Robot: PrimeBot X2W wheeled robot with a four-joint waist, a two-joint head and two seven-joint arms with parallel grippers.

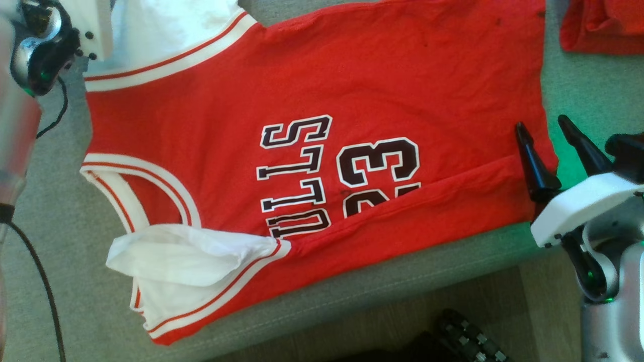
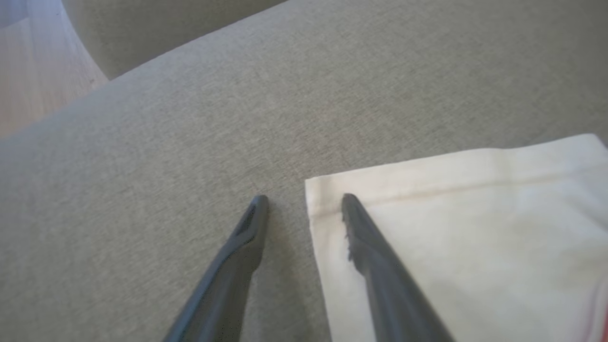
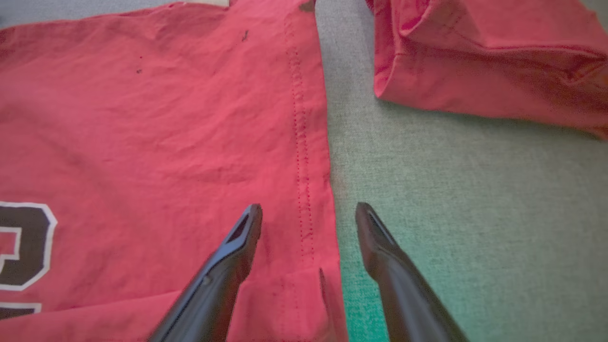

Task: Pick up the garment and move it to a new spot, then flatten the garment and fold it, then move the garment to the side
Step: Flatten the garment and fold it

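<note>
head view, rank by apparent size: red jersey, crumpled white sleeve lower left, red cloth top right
1. red jersey, largest by far
2. crumpled white sleeve
3. red cloth, smallest as seen, but the frame edge cuts it off

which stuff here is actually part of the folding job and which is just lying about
Part of the job:
- red jersey
- left gripper, at the jersey's white sleeve
- right gripper, at the jersey's hem

Just lying about:
- other red cloth
- black cable
</note>
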